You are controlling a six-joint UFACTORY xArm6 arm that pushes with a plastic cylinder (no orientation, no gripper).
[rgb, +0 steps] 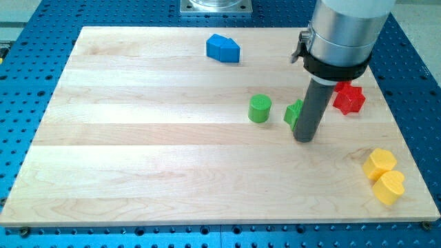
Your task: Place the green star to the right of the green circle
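Note:
The green circle (260, 109), a short cylinder, stands right of the board's middle. The green star (293, 114) lies just to its right, with a small gap between them; the rod hides its right part. My tip (304, 140) rests on the board touching the star's right side, slightly toward the view's bottom of it.
A blue block (222, 48) lies near the view's top. A red star (349, 98) sits right of the rod. Two yellow blocks (380, 164) (389, 187) lie at the lower right. The wooden board (138, 151) ends at a blue perforated table.

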